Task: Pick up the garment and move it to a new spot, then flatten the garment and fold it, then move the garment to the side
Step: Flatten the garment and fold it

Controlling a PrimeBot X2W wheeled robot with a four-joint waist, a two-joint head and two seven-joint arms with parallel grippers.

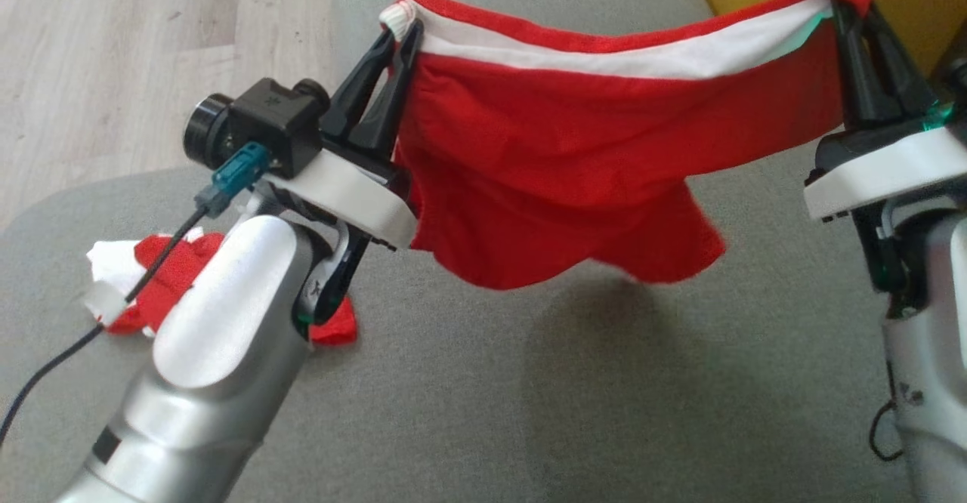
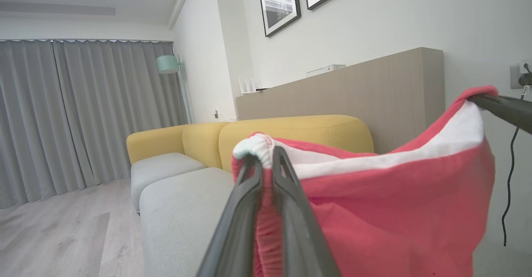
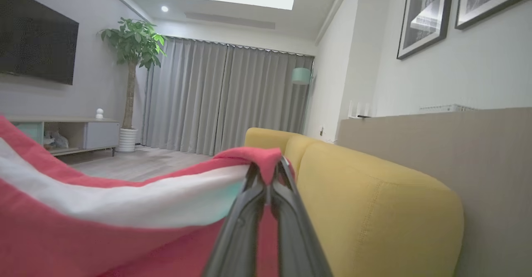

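The garment (image 1: 574,155) is red with a white band along its top edge. It hangs stretched in the air between my two grippers, above the grey sofa seat (image 1: 529,397). My left gripper (image 1: 400,31) is shut on the garment's left top corner, seen close in the left wrist view (image 2: 266,154). On the other side, my right gripper (image 1: 854,4) is shut on the right top corner (image 3: 268,166). The lower hem sags free and casts a shadow on the cushion.
A second red and white cloth (image 1: 162,276) lies crumpled on the seat behind my left forearm. The yellow sofa back (image 3: 374,194) runs along the right. Wood floor (image 1: 113,57) lies beyond the seat's left edge.
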